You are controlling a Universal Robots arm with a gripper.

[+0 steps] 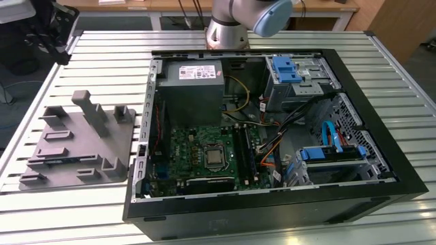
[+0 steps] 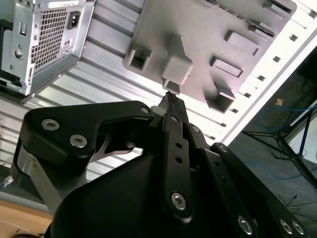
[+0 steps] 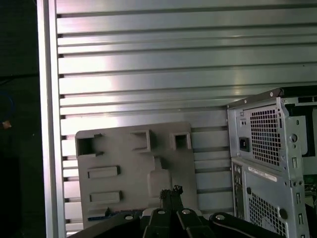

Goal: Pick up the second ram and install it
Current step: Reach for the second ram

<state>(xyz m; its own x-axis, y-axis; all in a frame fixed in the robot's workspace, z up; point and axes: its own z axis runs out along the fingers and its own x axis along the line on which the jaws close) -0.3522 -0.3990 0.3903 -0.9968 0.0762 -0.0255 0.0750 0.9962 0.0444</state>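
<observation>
Gripper (image 2: 169,97) hangs high over the grey tray (image 1: 75,145), fingers pressed together with nothing between them, while the memory stick (image 1: 65,162) sits in a tray slot, on the exterior view's left of the open computer case (image 1: 402,171).

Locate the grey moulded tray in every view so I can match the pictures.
Exterior view: the grey tray lies on the slatted table at the exterior view's left, beside the open computer case.
Second wrist view: the grey tray lies just beyond the gripper, the case's rear off to one side.
First wrist view: the grey tray lies beyond the gripper, beside the case's rear.
Shared landmark: the computer case.
</observation>
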